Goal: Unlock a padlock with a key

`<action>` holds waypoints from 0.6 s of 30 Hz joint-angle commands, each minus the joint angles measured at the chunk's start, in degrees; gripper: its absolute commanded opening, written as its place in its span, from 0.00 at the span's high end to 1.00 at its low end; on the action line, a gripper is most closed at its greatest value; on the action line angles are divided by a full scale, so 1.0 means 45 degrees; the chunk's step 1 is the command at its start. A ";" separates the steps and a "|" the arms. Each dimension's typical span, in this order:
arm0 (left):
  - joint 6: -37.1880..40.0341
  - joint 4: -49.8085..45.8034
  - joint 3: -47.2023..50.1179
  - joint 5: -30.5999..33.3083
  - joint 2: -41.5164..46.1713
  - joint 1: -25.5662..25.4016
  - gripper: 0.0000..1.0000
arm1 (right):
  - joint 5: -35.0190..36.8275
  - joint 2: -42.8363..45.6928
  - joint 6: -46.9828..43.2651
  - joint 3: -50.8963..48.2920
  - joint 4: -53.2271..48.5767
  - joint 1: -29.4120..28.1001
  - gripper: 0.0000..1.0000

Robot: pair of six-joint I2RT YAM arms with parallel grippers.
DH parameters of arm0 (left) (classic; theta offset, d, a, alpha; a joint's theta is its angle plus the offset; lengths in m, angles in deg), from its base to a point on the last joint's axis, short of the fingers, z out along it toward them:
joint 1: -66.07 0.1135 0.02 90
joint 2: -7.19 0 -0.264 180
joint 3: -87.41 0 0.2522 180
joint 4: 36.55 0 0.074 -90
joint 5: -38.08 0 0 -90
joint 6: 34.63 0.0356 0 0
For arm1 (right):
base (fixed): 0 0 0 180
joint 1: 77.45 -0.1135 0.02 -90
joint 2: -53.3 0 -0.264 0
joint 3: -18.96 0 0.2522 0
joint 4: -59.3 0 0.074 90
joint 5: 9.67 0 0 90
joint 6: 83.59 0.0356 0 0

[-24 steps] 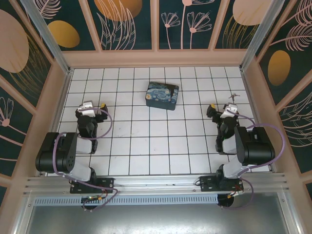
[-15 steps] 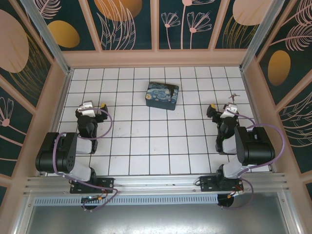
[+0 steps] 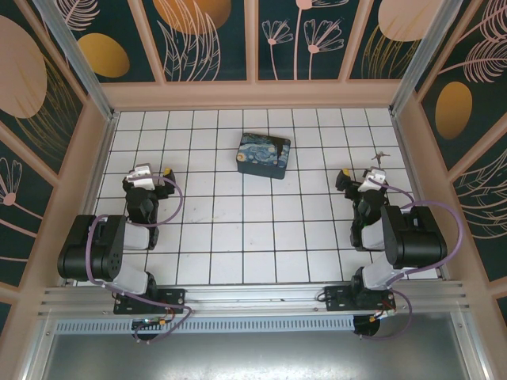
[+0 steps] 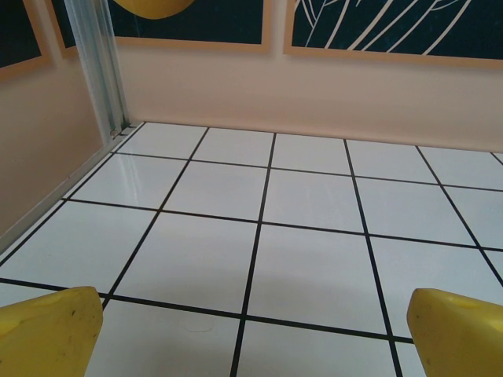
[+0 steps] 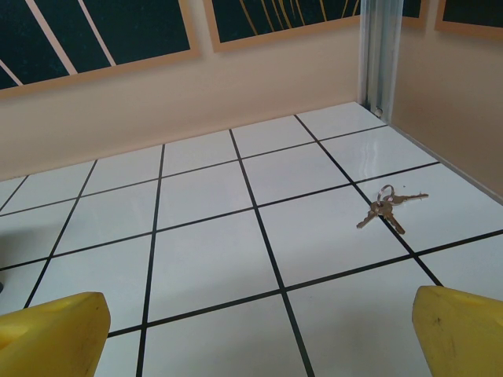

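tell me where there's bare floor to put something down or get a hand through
Free: the wide middle tiles, nearer than the tin; also the far left corner ahead of the left fingers. Tighter: the far right, where the keys lie by the wall, just ahead of the right fingers.

The top camera looked down over the whole table (image 3: 238, 229); wrist cameras sat low, close, facing its far wall (image 4: 314, 94).
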 commanded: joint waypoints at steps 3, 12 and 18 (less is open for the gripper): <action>0.0119 0.0271 -0.0097 -0.0218 0.0026 0.0122 0.01 | 0.0319 -0.0049 -0.0155 0.0155 0.0352 -0.0050 0.01; -0.0834 -0.2801 -0.1306 0.1496 0.1085 0.0280 0.01 | 0.2024 0.2331 0.0800 0.2769 -0.6496 -0.0315 0.01; -0.2871 -1.1837 -0.7015 0.2020 0.0304 0.0281 0.01 | 0.0583 0.2691 0.3457 0.5708 -1.2504 0.0241 0.05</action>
